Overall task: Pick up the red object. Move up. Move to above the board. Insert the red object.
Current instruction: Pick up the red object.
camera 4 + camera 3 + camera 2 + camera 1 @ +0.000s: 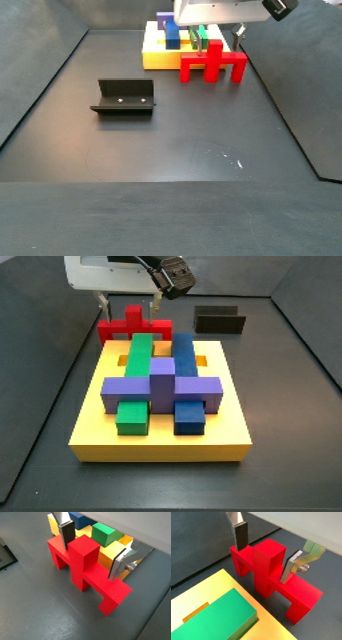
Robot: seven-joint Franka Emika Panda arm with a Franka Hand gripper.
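Gripper (264, 556) is sitting low over the red object (271, 577), jaws spread wide, gripping nothing. The fingers are straddling the piece: in both wrist views one finger (240, 536) is hanging at one end of the bar, its pad at or just touching the red face (contact not certain), while the other finger (293, 566) is standing beside the stem on the opposite side, close but with a gap showing. Same reading in the second wrist view: gripper (92, 553), fingers either side of the red object (85, 567).

Red object is resting on the dark floor, upright, stem up, legs down. In a side view it (134, 325) is lying just beyond the far short edge of the board (160, 431), near it, apparently not on it. In another side view it (214, 63) is standing just beside the board (158, 57), with the gripper (223, 36) directly above.

Board is carrying green, blue and purple blocks (all seated). The fixture (123, 98) is standing well apart.
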